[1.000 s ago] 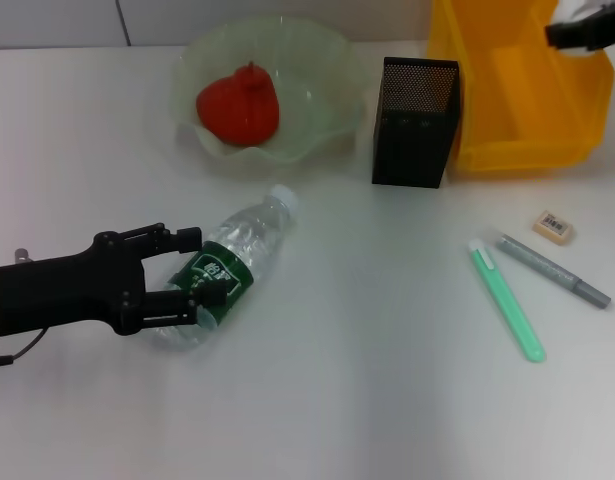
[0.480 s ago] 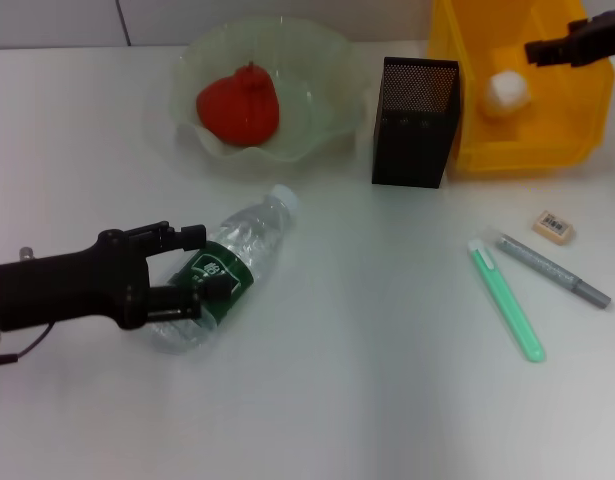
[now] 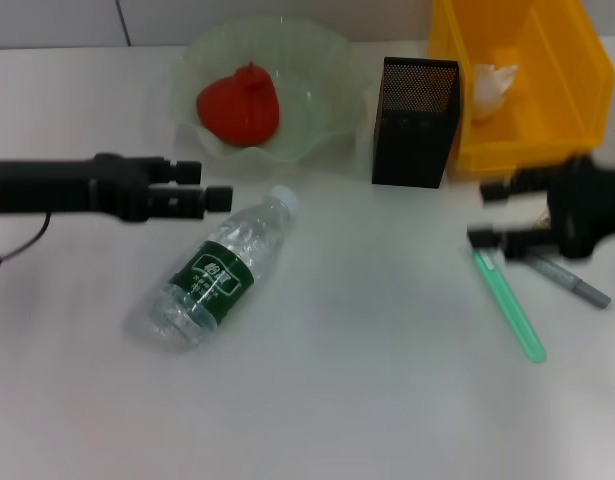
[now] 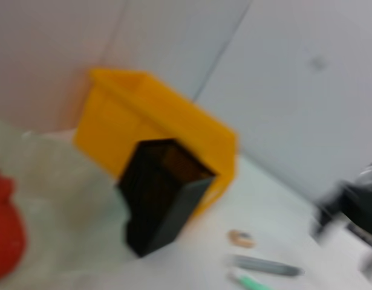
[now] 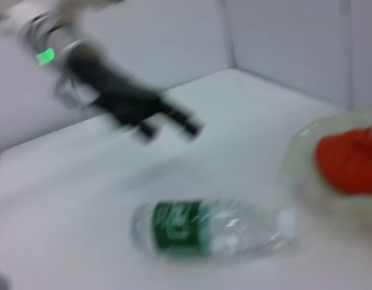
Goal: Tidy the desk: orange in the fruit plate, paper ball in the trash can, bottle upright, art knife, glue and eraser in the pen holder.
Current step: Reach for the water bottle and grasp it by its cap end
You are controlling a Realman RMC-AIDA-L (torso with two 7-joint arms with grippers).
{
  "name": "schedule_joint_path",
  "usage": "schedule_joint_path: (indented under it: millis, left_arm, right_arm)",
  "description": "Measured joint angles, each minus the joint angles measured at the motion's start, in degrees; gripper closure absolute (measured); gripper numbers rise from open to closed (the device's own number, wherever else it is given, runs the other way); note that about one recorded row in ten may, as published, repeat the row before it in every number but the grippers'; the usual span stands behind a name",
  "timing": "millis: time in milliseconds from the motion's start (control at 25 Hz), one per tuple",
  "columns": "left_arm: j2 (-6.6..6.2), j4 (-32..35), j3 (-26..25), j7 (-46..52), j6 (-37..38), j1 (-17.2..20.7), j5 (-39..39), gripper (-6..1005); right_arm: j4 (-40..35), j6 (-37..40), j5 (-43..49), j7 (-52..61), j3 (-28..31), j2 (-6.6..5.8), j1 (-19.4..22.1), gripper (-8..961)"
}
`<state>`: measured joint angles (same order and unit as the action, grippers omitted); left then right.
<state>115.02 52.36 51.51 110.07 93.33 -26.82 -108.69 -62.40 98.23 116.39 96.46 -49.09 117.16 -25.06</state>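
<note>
Head view: the left gripper, fingers apart and empty, hangs just above the bottle, lying flat. The right gripper, also spread, sits over the glue.

Right wrist view: bottle lies unheld.

Red-orange round fruit w/ ribbed pointed top sits inside wide translucent pale-green bowl w/ wavy rim, at 11 o'clock on the worktop. Crumpled white paper ball lies in bright yellow rect. plastic bin at 1 o'clock. Tall square black mesh cup stands upright just beside the bin, btwn bin and bowl. Small clear plastic bottle, dark green label, white cap, lies on its side at centre-left, cap toward 1 o'clock. Slim mint-green stick and silver-grey stick w/ darker end lie close together at 3 o'clock, partly hidden. Eraser barely visible in head view.
</note>
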Motion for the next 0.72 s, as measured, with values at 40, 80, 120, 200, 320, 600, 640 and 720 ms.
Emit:
schedule_joint_path:
  millis: [40, 80, 120, 200, 320, 600, 640, 720]
  left_arm:
    - [0.41, 2.46, -0.01, 4.46, -1.09, -1.40, -2.79, 158]
    - [0.88, 4.12, 0.00, 10.13, -2.29, -3.85, -6.96, 158]
    - [0.88, 4.12, 0.00, 10.13, -2.29, -3.85, -6.96, 158]
    - [1.51, 4.71, 0.24, 17.09, -3.35, -7.96, -13.25, 158]
    - [2.93, 4.68, 1.76, 24.40, -4.83, -13.56, -23.18, 159]
    - [3.79, 0.67, 13.23, 35.02, -14.08, -19.07, -30.12, 158]
    - [3.80, 0.23, 16.72, 36.81, -16.83, -19.24, -30.09, 158]
    - [3.94, -0.41, 19.19, 37.87, -19.00, -19.39, -29.83, 158]
  right_arm:
    - [2.60, 0.20, -0.02, -2.45, 0.02, 0.11, 0.61, 312]
    - [5.37, 0.14, -0.04, -4.94, 0.14, 0.21, 1.03, 312]
    - [8.41, -0.01, -0.05, -7.15, 0.36, 0.32, 1.30, 312]
    - [13.85, -0.46, -0.09, -11.18, 1.48, 0.36, 1.27, 312]
    - [20.20, -0.93, -0.14, -16.22, 4.57, 0.35, 0.90, 312]
    - [24.41, -1.79, -0.20, -19.80, 7.35, -0.13, 1.53, 312]
    - [24.52, -1.99, -0.21, -19.85, 7.37, -0.15, 1.62, 313]
    - [24.96, -2.35, -0.21, -19.93, 7.64, -0.16, 1.74, 313]
